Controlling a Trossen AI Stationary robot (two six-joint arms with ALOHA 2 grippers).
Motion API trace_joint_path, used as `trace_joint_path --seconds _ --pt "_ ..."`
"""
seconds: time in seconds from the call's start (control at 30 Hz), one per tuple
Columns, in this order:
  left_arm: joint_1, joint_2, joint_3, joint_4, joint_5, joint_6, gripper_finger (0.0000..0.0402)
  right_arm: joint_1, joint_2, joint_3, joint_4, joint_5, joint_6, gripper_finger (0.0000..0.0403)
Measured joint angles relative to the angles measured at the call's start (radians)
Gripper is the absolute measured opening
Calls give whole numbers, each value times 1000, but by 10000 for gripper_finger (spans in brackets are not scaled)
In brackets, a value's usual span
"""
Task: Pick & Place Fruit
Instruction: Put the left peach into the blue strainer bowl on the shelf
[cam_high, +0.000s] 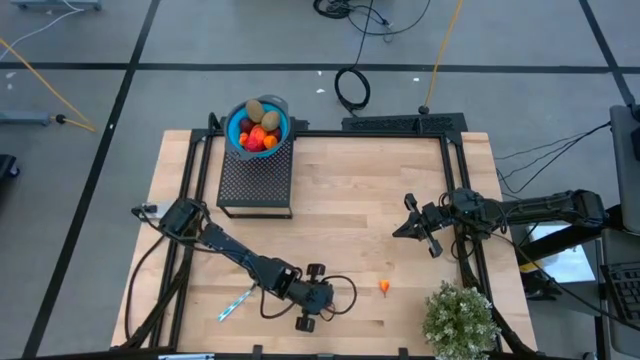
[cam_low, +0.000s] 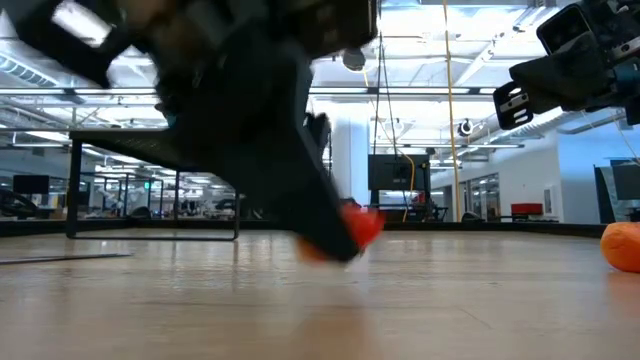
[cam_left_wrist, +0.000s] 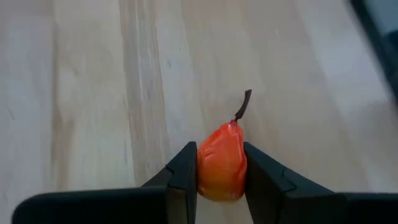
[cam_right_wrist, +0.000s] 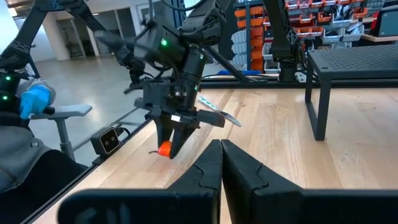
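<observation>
My left end effector (cam_left_wrist: 221, 180) is clamped on a small orange stemmed fruit (cam_left_wrist: 221, 163) low over the surface (cam_high: 340, 190), near its front edge. The pick looks done; next I lift and carry it to the blue bowl (cam_high: 258, 126) on the black stand. My right end effector (cam_high: 408, 222) waits, pressed together.

Grey tiled floor (cam_high: 250, 40), bright ceiling lights (cam_low: 420, 20).
</observation>
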Motion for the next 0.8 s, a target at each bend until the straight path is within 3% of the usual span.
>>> trace_joint_path --seconds 0.8 --pt "13 -323 0 -116 -94 133 93 0 8 0 -29 -1 0 0"
